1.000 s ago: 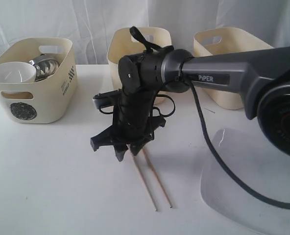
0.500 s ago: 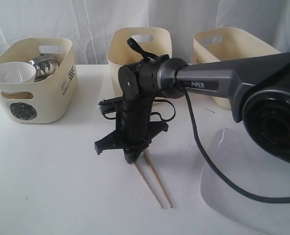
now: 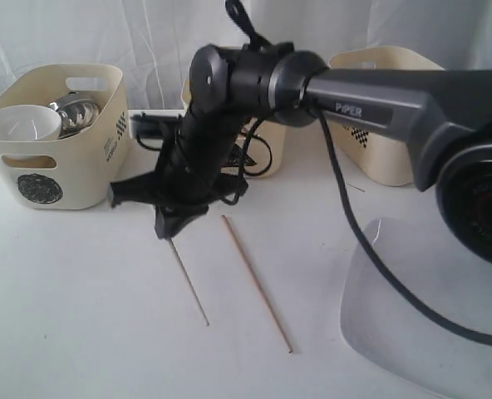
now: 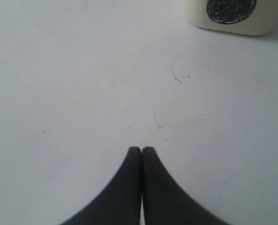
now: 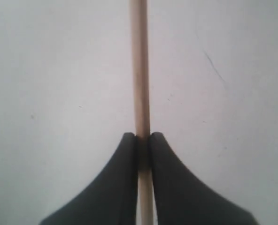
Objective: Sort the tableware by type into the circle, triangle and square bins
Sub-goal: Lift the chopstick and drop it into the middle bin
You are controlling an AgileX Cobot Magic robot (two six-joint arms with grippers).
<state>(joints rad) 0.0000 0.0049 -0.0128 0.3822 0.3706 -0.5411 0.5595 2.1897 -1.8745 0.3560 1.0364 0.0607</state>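
My right gripper (image 3: pixel 168 229) reaches across the middle and is shut on one tan wooden chopstick (image 3: pixel 189 283), which slants from the jaws toward the front of the table. In the right wrist view that chopstick (image 5: pixel 140 70) runs straight out between the closed fingers (image 5: pixel 122 159). A second chopstick (image 3: pixel 258 287) lies flat on the table to its right, apart from it. The large white plate (image 3: pixel 420 324) sits at the front right. My left gripper (image 4: pixel 142 149) is shut on nothing, over bare table near the circle-marked bin (image 4: pixel 233 16); the exterior view does not show it.
The circle bin (image 3: pixel 63 179) at the left holds a white bowl (image 3: pixel 17 123) and steel ware (image 3: pixel 76 112). A middle bin (image 3: pixel 271 154) is mostly hidden behind my right arm. Another cream bin (image 3: pixel 379 158) stands at the back right.
My right gripper has closed on one chopstick and swung left and upward with it. The two chopsticks lay side by side; now they are apart, one left on the table.
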